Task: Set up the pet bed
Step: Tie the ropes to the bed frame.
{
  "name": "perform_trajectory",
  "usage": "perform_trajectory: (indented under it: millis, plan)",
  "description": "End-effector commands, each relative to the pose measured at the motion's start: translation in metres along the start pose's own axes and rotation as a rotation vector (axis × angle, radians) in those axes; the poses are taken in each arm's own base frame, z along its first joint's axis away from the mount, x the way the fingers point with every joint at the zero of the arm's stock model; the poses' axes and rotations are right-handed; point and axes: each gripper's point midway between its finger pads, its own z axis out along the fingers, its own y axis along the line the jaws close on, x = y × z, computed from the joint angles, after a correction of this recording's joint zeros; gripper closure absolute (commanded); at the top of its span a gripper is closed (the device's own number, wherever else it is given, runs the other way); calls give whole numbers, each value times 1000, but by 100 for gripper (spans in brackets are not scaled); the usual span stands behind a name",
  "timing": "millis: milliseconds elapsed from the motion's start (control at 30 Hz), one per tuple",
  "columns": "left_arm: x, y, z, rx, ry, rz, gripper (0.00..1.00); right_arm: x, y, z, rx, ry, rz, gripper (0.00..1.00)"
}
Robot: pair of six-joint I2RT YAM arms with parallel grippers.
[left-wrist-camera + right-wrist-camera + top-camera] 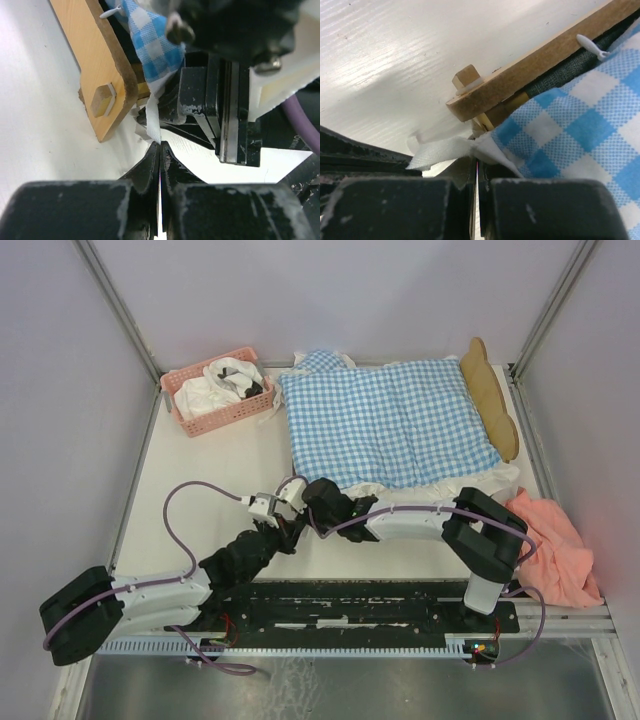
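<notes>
The gingham bedding (385, 420) covers nearly all of the pet bed (492, 400) from above — only its scalloped headboard shows. The pink basket (215, 390) holds white and dark cloth, too crumpled to name. At the bed's near left corner the left hand (285, 498) and right hand (318, 502) overlap, fingertips hidden. From the right wrist a white tie (445, 152) meets the closed fingers (395, 205) — pinched or merely touching, unclear. Both wrist views cut the frame off.
</notes>
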Motion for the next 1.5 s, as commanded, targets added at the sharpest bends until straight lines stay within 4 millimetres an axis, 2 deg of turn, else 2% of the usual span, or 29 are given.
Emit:
perform_trajectory:
  millis: [0,133,700,1067,1267,1467]
  plan:
    - [-23,-4,3,-14,-80,-50,97,-19,2,-3,5,-76,-72,98]
    - [-23,-5,3,-15,-76,-53,97,-14,1,-3,15,-93,-63,98]
    - [-16,-10,3,16,-52,-77,97,-48,-5,-19,32,-279,-96,98]
    - [-16,-12,3,24,-50,-89,97,-44,-5,-16,45,-330,-167,98]
    - [-17,-15,4,29,-46,-90,97,-52,-12,-23,85,-375,-178,98]
    - [-20,-17,5,32,-50,-94,97,-56,-10,-35,75,-430,-185,98]
